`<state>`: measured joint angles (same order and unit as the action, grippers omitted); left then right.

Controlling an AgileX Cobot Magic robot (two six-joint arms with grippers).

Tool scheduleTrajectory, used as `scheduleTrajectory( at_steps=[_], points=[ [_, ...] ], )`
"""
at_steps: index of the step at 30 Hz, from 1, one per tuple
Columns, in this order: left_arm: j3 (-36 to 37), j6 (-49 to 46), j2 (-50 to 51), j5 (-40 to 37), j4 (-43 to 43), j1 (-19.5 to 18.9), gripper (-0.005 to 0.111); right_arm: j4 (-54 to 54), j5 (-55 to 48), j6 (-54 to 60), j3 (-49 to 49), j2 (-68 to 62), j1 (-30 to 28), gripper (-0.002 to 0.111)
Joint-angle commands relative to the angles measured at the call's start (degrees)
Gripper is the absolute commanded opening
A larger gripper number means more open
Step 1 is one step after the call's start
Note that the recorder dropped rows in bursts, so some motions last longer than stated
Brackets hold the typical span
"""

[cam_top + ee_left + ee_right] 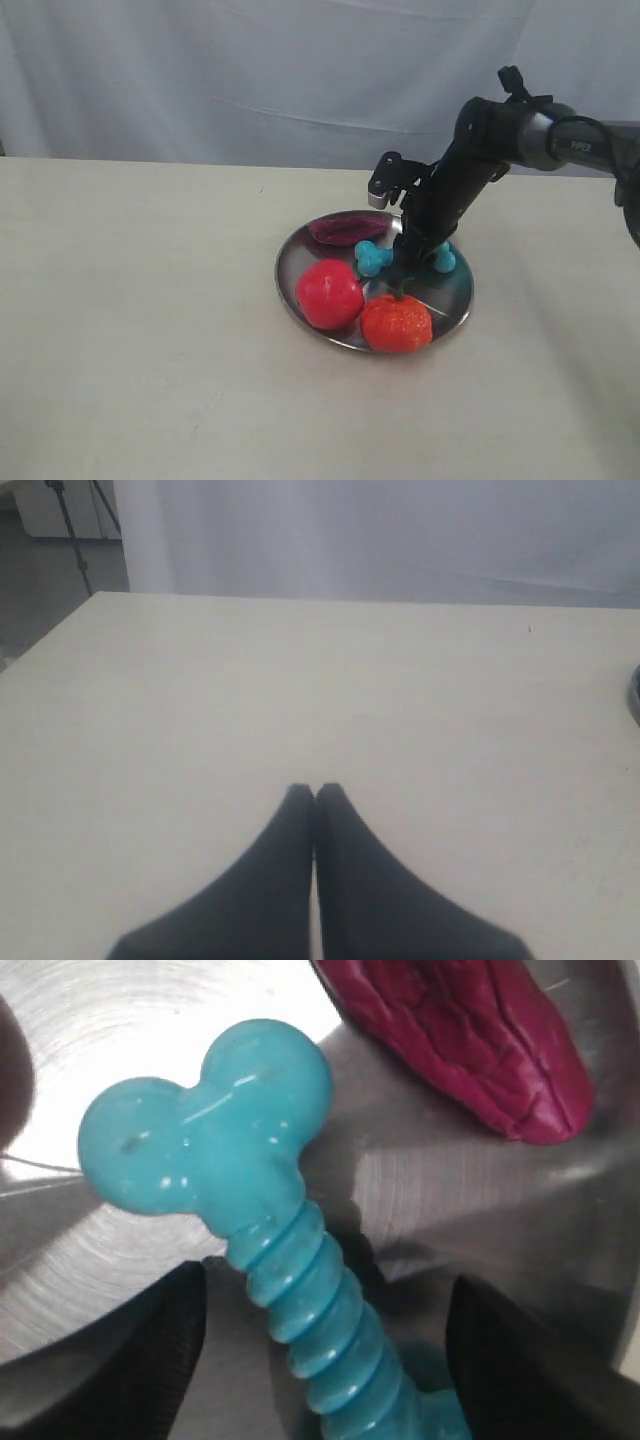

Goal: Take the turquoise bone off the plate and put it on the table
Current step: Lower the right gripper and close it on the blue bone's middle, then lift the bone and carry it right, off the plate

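The turquoise bone [375,259] lies on the silver plate [292,268], its ribbed shaft [320,1310] filling the right wrist view. My right gripper [410,268] is lowered over the bone's middle, open, with one black finger [130,1360] on each side of the shaft and a gap to both. The bone's far knob [443,260] pokes out behind the arm. My left gripper [316,792] hovers over the bare cream table [300,680], shut with nothing in it; it is outside the exterior view.
On the plate with the bone lie a dark purple-red wrinkled piece [345,230], a red apple [329,293] and an orange-red round fruit [396,322]. The plate's rim [635,695] just shows in the left wrist view. A white curtain hangs behind the table.
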<state>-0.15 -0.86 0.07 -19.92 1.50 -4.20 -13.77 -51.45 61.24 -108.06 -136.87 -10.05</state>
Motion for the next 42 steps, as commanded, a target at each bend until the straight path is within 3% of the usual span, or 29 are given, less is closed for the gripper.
scheduleTrajectory(
  at_steps=[1, 5, 14, 21, 28, 37, 42],
  points=[
    [0.1, 0.2, -0.1, 0.3, 0.0, -0.3, 0.0, 0.2, 3.3, -0.4, -0.1, 0.1, 0.0, 0.054],
    [0.1, 0.2, -0.1, 0.3, 0.0, -0.3, 0.0, 0.2, 3.5, -0.4, -0.1, 0.1, 0.0, 0.032],
    [0.1, 0.2, -0.1, 0.3, 0.0, -0.3, 0.0, -3.9, 2.8, -3.1, -0.1, 2.5, 0.3, 0.0],
    [0.1, 0.2, -0.1, 0.3, 0.0, -0.3, 0.0, -6.0, 0.2, -10.0, -0.1, 11.9, 1.0, 0.0],
    [0.1, 0.2, -0.1, 0.3, 0.0, -0.3, 0.0, -2.3, 0.2, -26.5, -0.1, 23.8, 1.0, 0.0],
    [0.1, 0.2, -0.1, 0.3, 0.0, -0.3, 0.0, 22.2, -6.1, -60.0, -0.1, 35.9, 1.0, 0.0],
    [0.1, 0.2, -0.1, 0.3, 0.0, -0.3, 0.0, 29.4, -15.4, -68.4, -0.1, 39.5, 0.5, 0.0]
  ],
)
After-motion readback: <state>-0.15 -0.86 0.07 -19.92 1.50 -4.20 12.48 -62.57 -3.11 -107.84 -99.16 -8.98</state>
